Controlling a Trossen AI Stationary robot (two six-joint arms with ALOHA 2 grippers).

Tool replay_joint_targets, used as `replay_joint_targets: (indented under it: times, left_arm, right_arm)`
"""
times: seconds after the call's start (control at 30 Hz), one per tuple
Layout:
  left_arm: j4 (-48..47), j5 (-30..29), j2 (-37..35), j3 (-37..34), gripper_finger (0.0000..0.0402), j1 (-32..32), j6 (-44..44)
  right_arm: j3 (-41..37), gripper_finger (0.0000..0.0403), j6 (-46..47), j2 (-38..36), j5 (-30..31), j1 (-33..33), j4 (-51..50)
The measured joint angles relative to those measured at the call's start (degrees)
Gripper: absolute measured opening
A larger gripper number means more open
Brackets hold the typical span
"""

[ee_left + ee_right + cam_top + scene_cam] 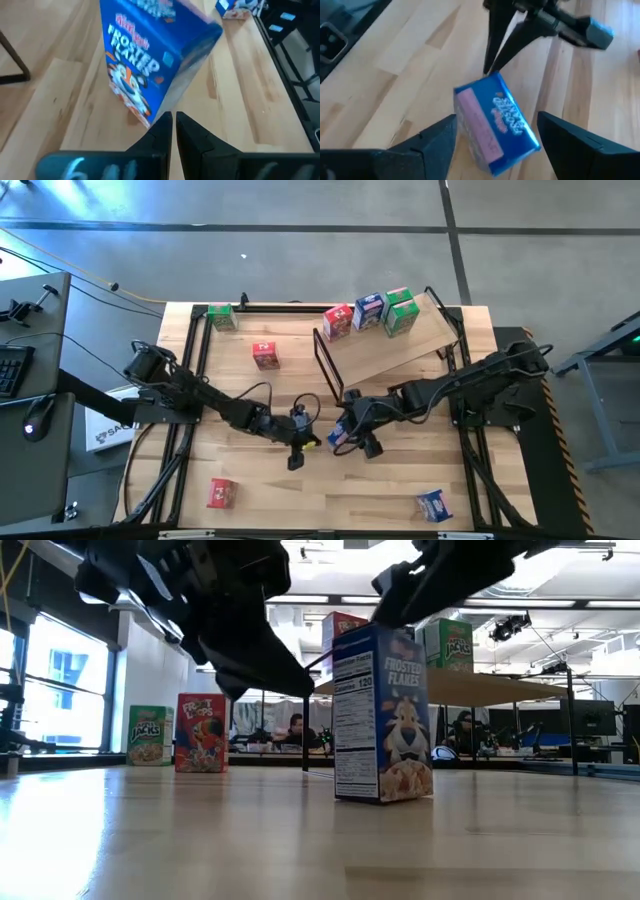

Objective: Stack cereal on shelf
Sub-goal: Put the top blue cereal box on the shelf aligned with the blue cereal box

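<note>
the right gripper [495, 137] hangs partly open over the upright blue cereal box [495, 122] at mid-table, holding nothing, the left gripper [173, 125] shut and empty beside it; next it must close on the box and carry it to the shelf [400, 345].

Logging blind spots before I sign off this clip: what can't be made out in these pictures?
- High view: the blue Frosted Flakes box is mostly covered by the right tool above it.
- Low view: both tools are cut off by the top edge, so which arm is which is unclear.
- Left wrist view: the box top is cut off; whether the shut left tool touches it is unclear.
- High view: print on the shelf boxes is too small.
</note>
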Motion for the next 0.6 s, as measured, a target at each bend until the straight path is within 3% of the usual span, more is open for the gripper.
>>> replay_joint_targets:
  times: [0.6]
  left_arm:
    - [3.46, -0.95, 0.02, 0.0, 0.0016, 2.56, 0.59]
  right_arm:
    - [-0.02, 0.0259, 5.62, 4.33, -2.18, -1.19, -2.73]
